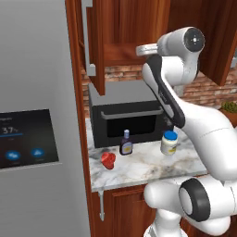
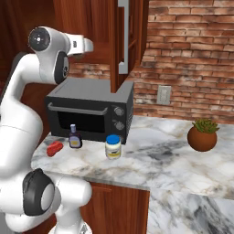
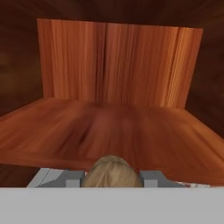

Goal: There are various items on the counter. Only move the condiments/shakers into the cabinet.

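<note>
In the hand view my gripper [image 3: 111, 178] is shut on the brown shaker [image 3: 111, 168], whose rounded top shows between the fingers. It is held just above the front of the cabinet's flat wooden shelf [image 3: 131, 127]. The arm reaches up into the open cabinet [image 1: 134, 28] above the microwave. On the counter [image 1: 148, 169] stand the dark sauce bottle [image 1: 126, 143] [image 2: 74, 137] and the white blue-lidded jar [image 1: 169, 142] [image 2: 113, 147]. The small red lumpy object [image 1: 108, 160] [image 2: 54, 147] lies left of the bottle.
A black microwave [image 1: 129, 118] sits at the back of the counter under the cabinet. The grey fridge [image 1: 37, 115] stands on the left. An open cabinet door [image 2: 121, 41] hangs beside the arm. A potted plant [image 2: 202, 135] stands far right.
</note>
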